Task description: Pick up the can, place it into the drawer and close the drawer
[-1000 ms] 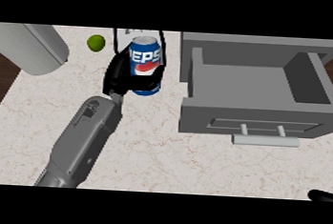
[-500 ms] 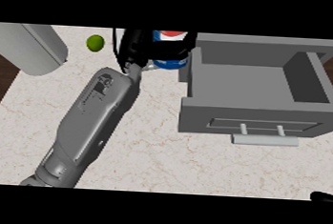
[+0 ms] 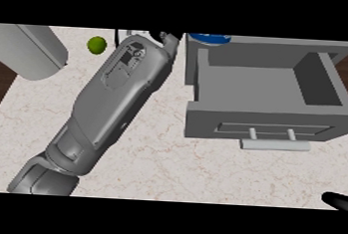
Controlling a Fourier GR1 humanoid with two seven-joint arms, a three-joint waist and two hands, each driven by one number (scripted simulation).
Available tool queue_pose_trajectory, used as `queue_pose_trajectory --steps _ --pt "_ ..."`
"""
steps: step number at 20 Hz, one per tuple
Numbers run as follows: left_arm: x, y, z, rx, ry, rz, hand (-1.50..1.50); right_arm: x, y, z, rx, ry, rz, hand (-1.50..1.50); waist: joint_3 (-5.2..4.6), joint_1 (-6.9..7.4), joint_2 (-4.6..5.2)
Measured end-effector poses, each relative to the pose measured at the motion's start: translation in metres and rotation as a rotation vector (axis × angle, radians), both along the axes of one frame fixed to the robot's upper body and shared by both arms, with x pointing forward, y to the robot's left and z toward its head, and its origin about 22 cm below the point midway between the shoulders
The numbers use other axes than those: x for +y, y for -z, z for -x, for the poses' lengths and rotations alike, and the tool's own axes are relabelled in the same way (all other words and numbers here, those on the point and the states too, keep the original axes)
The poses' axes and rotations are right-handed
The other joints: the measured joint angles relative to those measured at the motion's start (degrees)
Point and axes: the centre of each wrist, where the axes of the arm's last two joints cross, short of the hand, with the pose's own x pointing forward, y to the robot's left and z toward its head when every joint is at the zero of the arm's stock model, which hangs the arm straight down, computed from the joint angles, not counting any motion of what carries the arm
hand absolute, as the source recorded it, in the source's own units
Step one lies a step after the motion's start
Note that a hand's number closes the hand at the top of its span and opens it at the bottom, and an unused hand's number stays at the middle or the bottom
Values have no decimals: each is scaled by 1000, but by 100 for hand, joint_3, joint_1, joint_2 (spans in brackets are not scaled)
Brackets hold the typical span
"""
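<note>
Only a blue sliver of the can (image 3: 210, 38) shows at the view's top edge, raised just above the back left corner of the open grey drawer (image 3: 259, 124). My left forearm stretches diagonally up the counter. Little of the left hand (image 3: 168, 37) is visible, just black parts at the top edge right beside the can, where it still holds it. The drawer's inside is bare, and its handle (image 3: 276, 144) faces me. A black tip of my right hand (image 3: 341, 201) pokes in at the lower right corner.
A small green lime (image 3: 97, 45) lies on the counter left of my forearm. A large rounded grey object (image 3: 27, 51) fills the top left corner. Dark floor borders the counter's left edge.
My left arm has carried the can up and to the right, from the counter beside the drawer to its back left corner. The can is now mostly out of view.
</note>
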Motion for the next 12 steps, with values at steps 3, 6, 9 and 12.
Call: queue_pose_trajectory --steps 3,6,9,12 --pt "-14 -15 -3 12 3 -23 150 -2 -1 -7 -2 2 2 -150 1 -34 12" --pt "-23 -24 -9 18 -3 -42 150 -1 -1 -6 -8 -3 2 -150 3 -104 30" --pt "-32 -33 -12 20 -4 -69 150 0 -3 -4 -9 -7 3 -150 4 -145 39" --pt "-39 -36 -13 28 -20 -82 150 2 -6 -8 -6 -20 4 -150 6 -217 54"
